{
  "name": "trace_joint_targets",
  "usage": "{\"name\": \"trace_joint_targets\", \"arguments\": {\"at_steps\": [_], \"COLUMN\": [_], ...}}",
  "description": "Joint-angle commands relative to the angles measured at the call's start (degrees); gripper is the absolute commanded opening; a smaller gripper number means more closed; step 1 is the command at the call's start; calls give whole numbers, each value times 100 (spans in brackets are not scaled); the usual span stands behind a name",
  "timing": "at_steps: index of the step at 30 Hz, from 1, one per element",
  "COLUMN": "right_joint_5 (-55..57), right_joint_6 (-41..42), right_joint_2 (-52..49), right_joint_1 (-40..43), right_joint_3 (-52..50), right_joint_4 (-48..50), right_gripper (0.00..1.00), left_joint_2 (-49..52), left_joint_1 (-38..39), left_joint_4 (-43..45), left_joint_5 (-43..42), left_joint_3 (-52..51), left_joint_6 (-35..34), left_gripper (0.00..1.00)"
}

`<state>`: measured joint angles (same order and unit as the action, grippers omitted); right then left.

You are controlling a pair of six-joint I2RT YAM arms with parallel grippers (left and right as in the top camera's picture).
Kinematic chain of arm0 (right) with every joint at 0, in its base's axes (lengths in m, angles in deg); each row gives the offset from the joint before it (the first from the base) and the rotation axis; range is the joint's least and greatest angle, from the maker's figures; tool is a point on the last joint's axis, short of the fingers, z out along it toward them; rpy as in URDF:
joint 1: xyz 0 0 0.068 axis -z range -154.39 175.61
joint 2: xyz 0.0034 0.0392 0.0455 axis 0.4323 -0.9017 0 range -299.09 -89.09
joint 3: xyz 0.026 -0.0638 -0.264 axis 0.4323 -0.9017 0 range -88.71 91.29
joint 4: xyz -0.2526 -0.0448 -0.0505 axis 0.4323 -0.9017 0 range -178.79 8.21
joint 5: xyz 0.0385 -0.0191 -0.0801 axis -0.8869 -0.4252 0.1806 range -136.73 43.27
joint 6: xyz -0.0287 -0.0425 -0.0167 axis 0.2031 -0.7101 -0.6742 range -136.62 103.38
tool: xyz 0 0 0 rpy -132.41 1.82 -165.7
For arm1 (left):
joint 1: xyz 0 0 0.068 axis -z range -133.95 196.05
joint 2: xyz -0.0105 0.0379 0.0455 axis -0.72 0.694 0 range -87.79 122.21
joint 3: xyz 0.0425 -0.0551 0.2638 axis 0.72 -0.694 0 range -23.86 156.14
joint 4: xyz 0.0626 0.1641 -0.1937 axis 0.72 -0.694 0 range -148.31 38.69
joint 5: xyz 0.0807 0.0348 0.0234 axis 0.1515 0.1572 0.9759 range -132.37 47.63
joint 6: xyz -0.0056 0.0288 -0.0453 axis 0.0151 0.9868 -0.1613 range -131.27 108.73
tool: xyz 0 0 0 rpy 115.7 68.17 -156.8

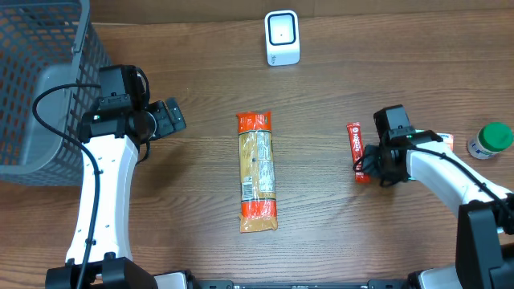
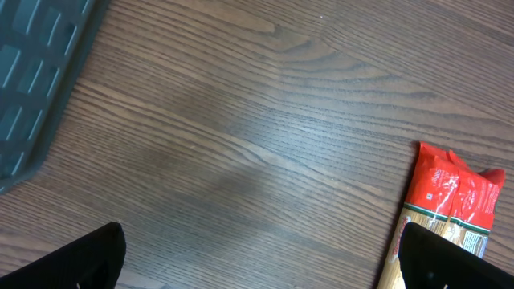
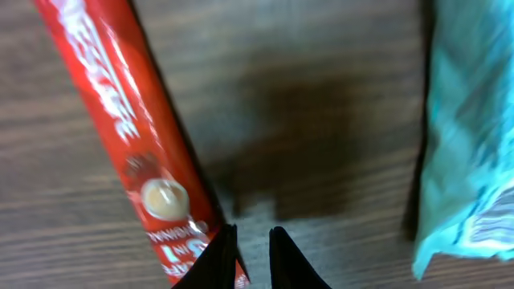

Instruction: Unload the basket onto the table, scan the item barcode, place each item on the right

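Left claw (image 2: 269, 258) wide open above table (image 2: 241, 120), right claw (image 3: 253, 255) nearly closed at candy bar (image 3: 120, 120) edge

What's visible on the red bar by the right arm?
The red bar is a long, narrow snack in a glossy red wrapper with white lettering and a small pale round picture near one end. It lies flat on the wooden table, running roughly front to back. The right claw, nearly closed, sits at its near end, one finger at the wrapper's edge; only table shows between the fingers. No barcode shows on the upper face.
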<state>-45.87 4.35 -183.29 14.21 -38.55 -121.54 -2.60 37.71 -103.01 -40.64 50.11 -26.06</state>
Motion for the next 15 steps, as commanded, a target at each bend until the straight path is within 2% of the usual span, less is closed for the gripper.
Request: {"name": "trace_joint_targets", "arguments": {"at_steps": [1, 6, 15], "right_joint_5": [-122, -133, -863], "right_joint_6": [4, 31, 28], "right_joint_2": [-20, -20, -20], "right_joint_1": [-26, -26, -26], "right_joint_3": [-70, -70, -70], "right_joint_4": [39, 46, 44], "right_gripper": [17, 17, 18], "left_joint_2": [-2, -2, -2], "left_joint_1": [11, 11, 11], "left_joint_4": [4, 2, 92], "left_joint_5": [-24, -24, -160], "left_joint_3": [26, 26, 26], "left_joint_6": [66, 66, 44], "left_gripper": [100, 100, 100]}}
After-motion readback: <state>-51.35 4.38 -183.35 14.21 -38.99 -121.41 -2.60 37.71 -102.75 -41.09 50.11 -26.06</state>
